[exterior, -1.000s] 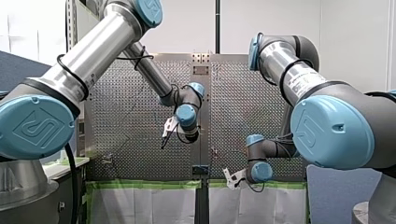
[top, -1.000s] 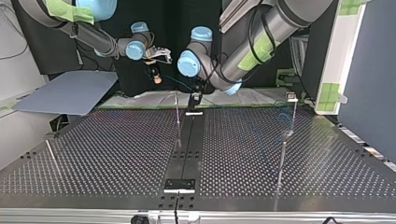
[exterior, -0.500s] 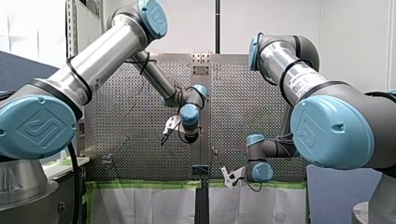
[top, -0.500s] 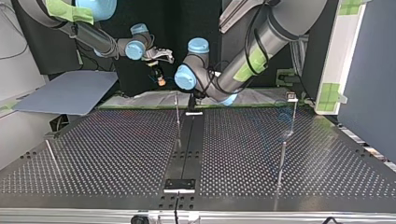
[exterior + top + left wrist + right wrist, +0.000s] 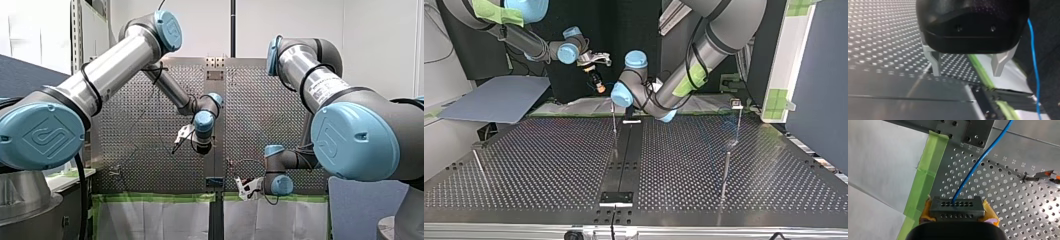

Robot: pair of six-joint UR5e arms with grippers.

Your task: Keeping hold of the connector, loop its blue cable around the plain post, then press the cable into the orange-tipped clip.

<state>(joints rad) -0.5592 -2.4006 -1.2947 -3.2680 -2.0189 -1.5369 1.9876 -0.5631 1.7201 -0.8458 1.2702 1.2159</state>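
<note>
Our right gripper (image 5: 957, 212) is clamped on the black connector (image 5: 957, 206), with its yellow pads (image 5: 926, 211) bearing on the connector's two short ends. We hold the connector above the perforated table (image 5: 1003, 202), close to the table's near edge. There a strip of green tape (image 5: 930, 170) borders a white sheet (image 5: 880, 170). The blue cable (image 5: 972, 171) leaves the connector's holed face and runs ahead of the gripper over the table surface. It passes beside a black plate (image 5: 978, 131) fixed with screws at the table's edge. The orange-tipped clip (image 5: 1048, 175) stands ahead of the connector and off to one side. It is well apart from the cable, which is not seated in it. Farther out over the table, our left gripper (image 5: 966, 66) hangs with its two pale fingers (image 5: 934, 61) spread and nothing between them. In the left wrist view the blue cable hangs beside this gripper without touching it. We cannot tell from these views which thin post is the plain one.
</note>
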